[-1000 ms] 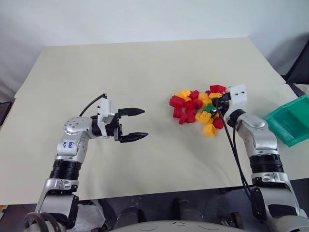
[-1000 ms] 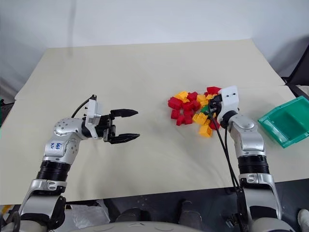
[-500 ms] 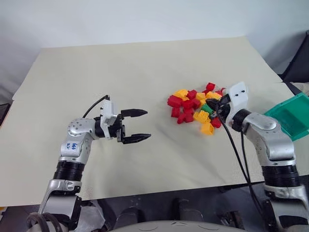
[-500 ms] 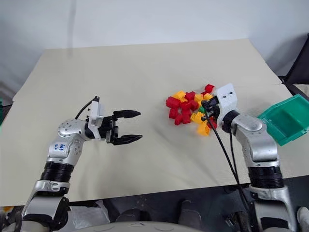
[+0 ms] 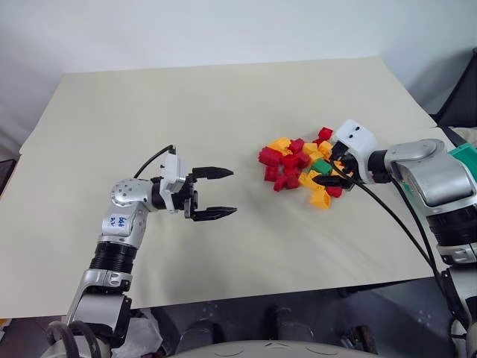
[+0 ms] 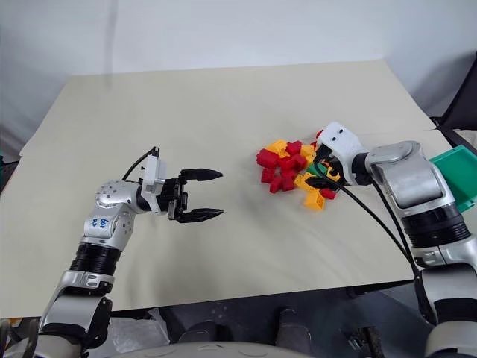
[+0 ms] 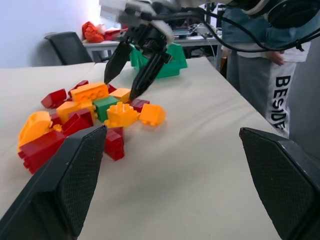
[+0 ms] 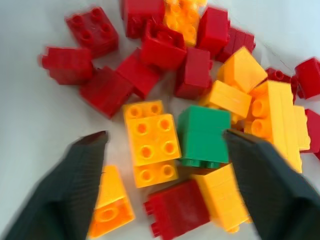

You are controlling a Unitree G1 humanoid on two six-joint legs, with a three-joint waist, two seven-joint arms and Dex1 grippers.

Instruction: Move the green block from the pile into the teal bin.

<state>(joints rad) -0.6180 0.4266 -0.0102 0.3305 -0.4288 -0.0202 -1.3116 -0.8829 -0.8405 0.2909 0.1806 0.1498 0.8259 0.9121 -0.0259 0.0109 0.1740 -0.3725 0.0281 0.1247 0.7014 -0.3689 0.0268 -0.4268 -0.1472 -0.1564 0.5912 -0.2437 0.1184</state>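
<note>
Over the pile (image 5: 302, 160), right hand (image 7: 132, 67) has just spread wide around the green block (image 8: 202, 135), nothing grasped yet; left hand (image 5: 216, 192) released, idle above the table (image 5: 223, 112)

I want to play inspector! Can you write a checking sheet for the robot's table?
Surface: beige cloth-covered table, flat.
Job's things: small dark-green plastic studded block lies in the pile of red and yellow plastic bricks; teal plastic bin by the table's right edge, partly hidden by the right arm.
Clutter: nothing seen.
Grippers: right claw open, above the pile, holding nothing; left claw open, apart from the pile.
Cables: black cable along the right arm.
Surroundings: a person, a chair, a desk.
</note>
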